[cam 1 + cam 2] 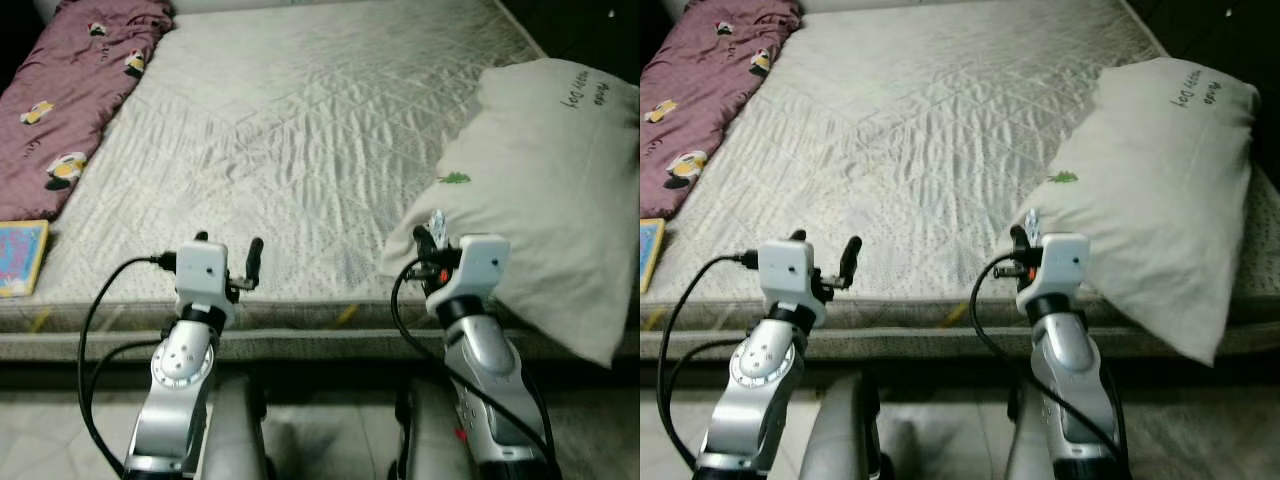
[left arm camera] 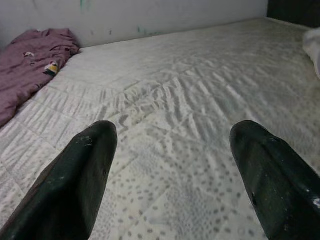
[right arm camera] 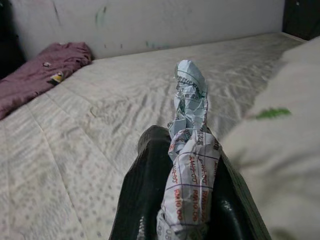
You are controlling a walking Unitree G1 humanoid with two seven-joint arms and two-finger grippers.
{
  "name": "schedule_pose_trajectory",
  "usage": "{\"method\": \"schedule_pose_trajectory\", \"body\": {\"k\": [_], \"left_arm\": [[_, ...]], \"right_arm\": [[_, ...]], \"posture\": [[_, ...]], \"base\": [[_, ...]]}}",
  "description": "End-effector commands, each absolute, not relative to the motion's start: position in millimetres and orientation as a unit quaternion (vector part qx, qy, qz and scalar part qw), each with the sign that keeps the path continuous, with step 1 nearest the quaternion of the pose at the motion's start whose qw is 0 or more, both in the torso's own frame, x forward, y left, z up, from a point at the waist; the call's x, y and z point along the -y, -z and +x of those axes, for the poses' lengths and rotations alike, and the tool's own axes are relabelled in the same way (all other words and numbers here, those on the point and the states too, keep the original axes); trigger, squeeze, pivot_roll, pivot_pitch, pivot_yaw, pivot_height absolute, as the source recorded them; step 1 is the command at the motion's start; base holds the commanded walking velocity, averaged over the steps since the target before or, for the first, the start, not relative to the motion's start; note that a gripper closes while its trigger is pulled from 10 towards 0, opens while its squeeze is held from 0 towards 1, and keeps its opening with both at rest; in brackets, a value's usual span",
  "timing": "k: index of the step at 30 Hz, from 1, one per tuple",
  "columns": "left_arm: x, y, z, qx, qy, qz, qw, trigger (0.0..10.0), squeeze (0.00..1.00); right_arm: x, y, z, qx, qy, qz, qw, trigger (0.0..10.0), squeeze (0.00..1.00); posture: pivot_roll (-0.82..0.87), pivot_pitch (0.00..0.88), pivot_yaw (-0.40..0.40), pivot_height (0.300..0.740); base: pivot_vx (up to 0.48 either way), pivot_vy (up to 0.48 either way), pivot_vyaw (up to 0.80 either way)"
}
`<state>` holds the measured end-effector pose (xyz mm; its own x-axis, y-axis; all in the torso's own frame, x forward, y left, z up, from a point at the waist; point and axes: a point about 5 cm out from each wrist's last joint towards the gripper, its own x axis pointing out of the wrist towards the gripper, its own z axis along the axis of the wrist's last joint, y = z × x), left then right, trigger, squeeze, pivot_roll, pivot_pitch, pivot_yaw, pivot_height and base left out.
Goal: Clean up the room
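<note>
- We have our right gripper [image 3: 187,200] clamped on a crumpled paper scrap [image 3: 190,150] printed with red text, held just above the near edge of the mattress [image 1: 300,130], beside the pillow [image 1: 560,180].
- Our left gripper [image 2: 175,185] hovers over the same near edge with its fingers [image 2: 80,180] spread apart and nothing between them.
- We judge the cleanup partly under way: one piece of litter is in our grip, but it has no bin or bag to go into that we can see yet.
- Still left, as we read it: the pillow lies askew over the right near corner, overhanging the edge; a maroon blanket [image 1: 70,90] with small cartoon prints is bunched along the left edge; a colourful book [image 1: 20,255] sits at the left near corner.
- The book and blanket are cut off at the frame, so we cannot tell their full extent.
- The small writing on the pillow and the print on the paper are too fine to read.
- The floor below the bed is light-coloured and mostly blocked by our arms.
</note>
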<state>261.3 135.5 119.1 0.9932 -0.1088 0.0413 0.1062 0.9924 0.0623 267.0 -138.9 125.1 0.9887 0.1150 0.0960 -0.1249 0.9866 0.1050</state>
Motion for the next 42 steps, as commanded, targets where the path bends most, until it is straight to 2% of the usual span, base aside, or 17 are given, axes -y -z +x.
{"method": "schedule_pose_trajectory", "body": {"k": [1, 6, 14, 22, 24, 32, 34, 36, 42], "left_arm": [[-139, -116, 263, 0.02, 0.054, 0.039, 0.998, 10.0, 0.0], [-138, -120, 277, 0.028, 0.07, 0.052, 0.996, 10.0, 0.0], [-136, -123, 290, 0.028, 0.089, 0.067, 0.993, 10.0, 0.0], [-137, -119, 284, 0.032, 0.062, 0.076, 0.995, 10.0, 0.0], [-141, -112, 280, 0.012, 0.04, 0.09, 0.995, 10.0, 0.0], [-144, -110, 269, 0.021, 0.033, 0.085, 0.996, 10.0, 0.0], [-145, -110, 268, 0.02, 0.024, 0.081, 0.996, 10.0, 0.0], [-147, -109, 266, 0.011, 0.009, 0.078, 0.997, 10.0, 0.0], [-151, -109, 262, 0.012, -0.015, 0.025, 0.999, 10.0, 0.0]], "right_arm": [[139, -129, 269, 0.057, -0.052, 0.061, 0.995, 10.0, 0.0], [143, -129, 271, 0.07, -0.022, 0.067, 0.995, 10.0, 0.0], [147, -123, 269, 0.068, 0.0, 0.061, 0.996, 10.0, 0.0], [149, -120, 269, 0.052, -0.013, 0.042, 0.998, 10.0, 0.0], [149, -116, 269, 0.037, -0.014, 0.032, 0.999, 10.0, 0.0], [146, -101, 272, -0.013, -0.03, 0.016, 0.999, 10.0, 0.0], [143, -100, 275, -0.015, -0.045, 0.005, 0.999, 10.0, 0.0], [136, -102, 278, -0.016, -0.083, 0.032, 0.996, 10.0, 0.0], [126, -106, 289, -0.017, -0.108, 0.022, 0.994, 10.0, 0.0]], "posture": [[-0.08, 0.0, 0.113, 0.667], [-0.11, 0.0, 0.183, 0.7], [-0.13, 0.0, 0.214, 0.74], [-0.1, 0.0, 0.138, 0.74], [-0.09, 0.0, 0.116, 0.74], [-0.04, 0.0, 0.037, 0.74], [-0.02, 0.0, 0.009, 0.74], [-0.01, 0.0, -0.01, 0.74], [0.02, 0.0, -0.071, 0.74]], "base": [[0.0, 0.0, 0.0], [0.0, 0.0, 0.0], [0.0, 0.0, 0.0], [0.0, 0.0, 0.0], [0.0, 0.0, 0.0], [0.0, 0.0, 0.0], [0.0, 0.0, 0.0], [0.0, 0.0, 0.0], [0.0, 0.0, 0.0]]}}
